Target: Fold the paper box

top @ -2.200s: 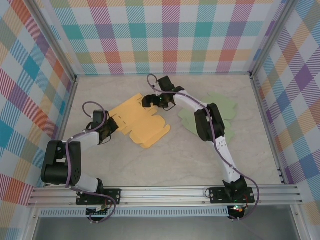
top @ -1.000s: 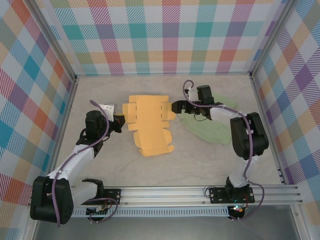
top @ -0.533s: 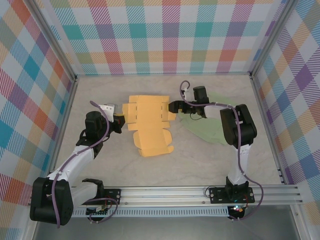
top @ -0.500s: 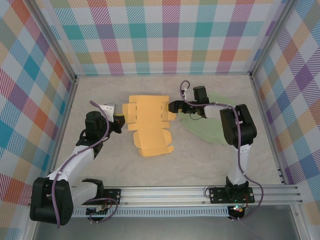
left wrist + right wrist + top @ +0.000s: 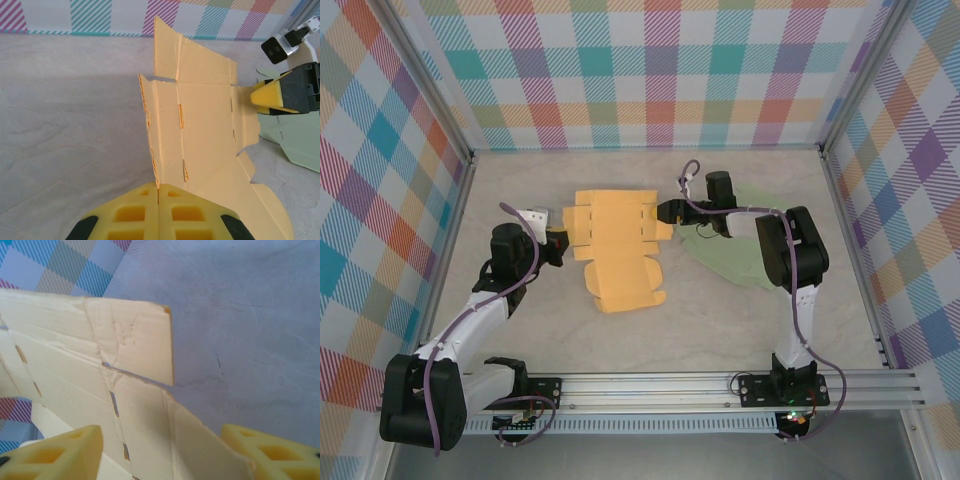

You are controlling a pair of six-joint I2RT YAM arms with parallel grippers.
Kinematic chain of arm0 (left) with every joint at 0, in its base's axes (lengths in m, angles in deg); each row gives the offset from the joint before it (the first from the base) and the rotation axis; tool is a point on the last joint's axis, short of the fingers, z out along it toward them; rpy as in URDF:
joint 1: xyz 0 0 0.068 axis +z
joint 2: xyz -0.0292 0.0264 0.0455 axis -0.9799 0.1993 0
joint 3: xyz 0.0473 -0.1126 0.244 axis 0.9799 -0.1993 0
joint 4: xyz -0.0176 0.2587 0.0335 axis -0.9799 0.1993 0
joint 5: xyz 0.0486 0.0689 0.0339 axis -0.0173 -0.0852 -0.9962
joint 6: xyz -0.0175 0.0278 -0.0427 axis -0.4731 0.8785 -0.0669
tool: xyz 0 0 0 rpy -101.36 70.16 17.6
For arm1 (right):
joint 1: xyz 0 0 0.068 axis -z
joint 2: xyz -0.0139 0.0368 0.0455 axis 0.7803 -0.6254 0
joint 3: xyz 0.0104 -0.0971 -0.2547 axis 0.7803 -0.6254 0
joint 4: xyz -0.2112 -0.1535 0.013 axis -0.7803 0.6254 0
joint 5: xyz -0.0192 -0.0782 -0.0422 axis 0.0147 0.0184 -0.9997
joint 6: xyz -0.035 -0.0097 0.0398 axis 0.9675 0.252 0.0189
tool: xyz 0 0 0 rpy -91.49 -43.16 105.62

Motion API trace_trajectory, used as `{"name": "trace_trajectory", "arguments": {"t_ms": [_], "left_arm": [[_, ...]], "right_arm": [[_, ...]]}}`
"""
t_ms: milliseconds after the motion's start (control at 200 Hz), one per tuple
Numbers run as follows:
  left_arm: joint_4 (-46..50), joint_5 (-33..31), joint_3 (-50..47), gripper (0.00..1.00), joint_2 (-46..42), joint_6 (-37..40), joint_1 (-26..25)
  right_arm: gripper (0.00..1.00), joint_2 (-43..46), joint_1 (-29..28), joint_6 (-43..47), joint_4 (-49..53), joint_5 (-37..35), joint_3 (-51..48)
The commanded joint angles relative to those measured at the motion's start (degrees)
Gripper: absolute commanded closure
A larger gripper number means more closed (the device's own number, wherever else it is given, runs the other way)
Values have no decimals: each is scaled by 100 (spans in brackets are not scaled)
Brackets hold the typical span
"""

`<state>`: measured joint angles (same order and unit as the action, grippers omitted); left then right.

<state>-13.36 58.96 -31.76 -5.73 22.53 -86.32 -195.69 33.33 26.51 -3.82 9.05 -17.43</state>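
The paper box (image 5: 615,250) lies unfolded, an orange die-cut sheet on the far half of the desk (image 5: 720,320), a little left of its middle, its longer tongue pointing toward the near edge; the left gripper (image 5: 560,243) is clenched on the sheet's left edge, the yellow pads (image 5: 135,215) pressed together with the cardboard pinched between them, and in the left wrist view that edge rises off the desk and throws a shadow to its left; the right gripper (image 5: 665,212) stands at the sheet's far right flap with its fingers (image 5: 60,452) apart, one on either side of the cardboard, released rather than clamped, and whether either pad touches the flap cannot be told; a pale green cut sheet (image 5: 745,260) lies flat just beside the box toward the right edge of the desk, with the right arm stretched across it; whether the two sheets overlap is not clear; plaid walls (image 5: 660,80) close in the far, left and right sides, and an aluminium rail (image 5: 650,385) runs along the near edge.
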Motion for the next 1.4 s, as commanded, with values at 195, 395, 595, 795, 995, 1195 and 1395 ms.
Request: {"name": "trace_trajectory", "arguments": {"t_ms": [195, 395, 595, 795, 995, 1195, 1395], "left_arm": [[-270, -47, 154, 100, 56, 20, -36], [119, -165, 510, 97, 174, 8, -38], [997, -259, 1414, 43, 112, 432, -32], [1620, -133, 2352, 12, 156, 1250, -45], [2016, 776, 3062, 16, 936, 2905, -41], [2869, 1634, 3662, 17, 1830, 4911, -28], [3941, 1774, 4360, 19, 2476, 5598, -23]], "right_arm": [[91, 726, 16, 480, 195, 366, -267], [100, 1310, 3, 1018, 586, 172, -563], [100, 1902, -114, 1685, 1120, -95, -738], [100, 2214, -464, 2338, 1683, -432, -684], [100, 2487, -705, 2631, 1963, -602, -629], [100, 2791, -744, 2921, 2154, -509, -629], [100, 2993, -745, 2963, 2170, -581, -752]]}}
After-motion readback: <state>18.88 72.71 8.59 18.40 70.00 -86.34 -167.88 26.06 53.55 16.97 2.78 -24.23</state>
